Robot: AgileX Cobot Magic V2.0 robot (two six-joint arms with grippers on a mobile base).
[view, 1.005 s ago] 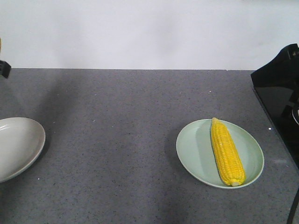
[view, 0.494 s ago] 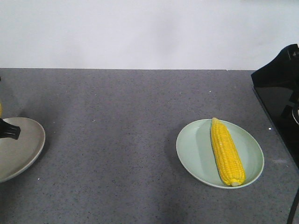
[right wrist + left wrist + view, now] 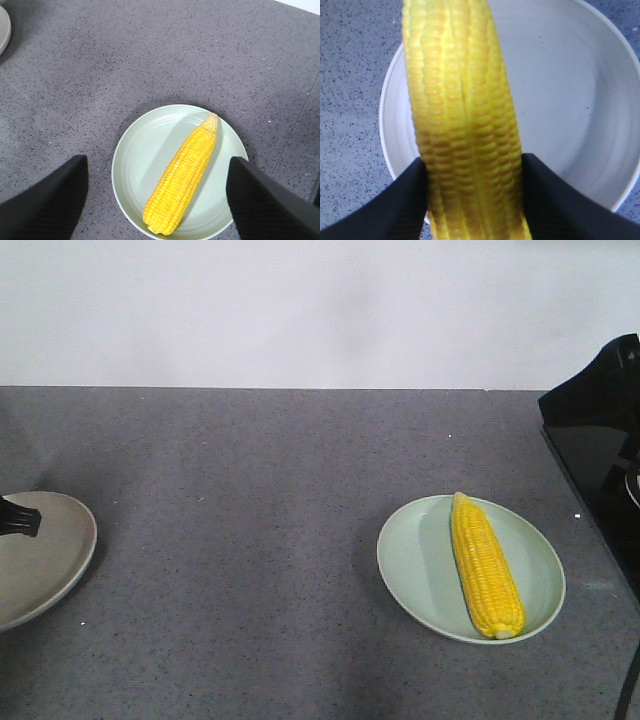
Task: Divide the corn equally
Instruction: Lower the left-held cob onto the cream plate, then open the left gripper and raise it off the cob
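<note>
Left gripper [image 3: 472,200] clamped on a corn cob [image 3: 465,125], black fingers [image 3: 385,205] pressing both sides of it. Cob hangs over the white plate [image 3: 580,100], kernels bright yellow in neat rows; cannot tell if it touches the plate. In the front view only a black fingertip of this gripper [image 3: 18,518] shows at the left frame edge, over the beige-white plate [image 3: 55,550]; the held cob is out of frame there.

Second corn cob [image 3: 484,565] lies lengthwise in the pale green plate [image 3: 410,560] on the right side of the grey speckled table [image 3: 250,490], tapered tip pointing to the far rim, blunt end at the near rim. Same cob [image 3: 182,175] seen from the right wrist, lying diagonally in the green plate [image 3: 135,165].

Right gripper [image 3: 155,200] hovers above that plate, fingers [image 3: 45,200] spread wide apart, holding nothing, well clear of the cob.

Black object [image 3: 595,440] at the table's right edge. White wall [image 3: 300,310] behind. No readable writing, labels or brands anywhere.
</note>
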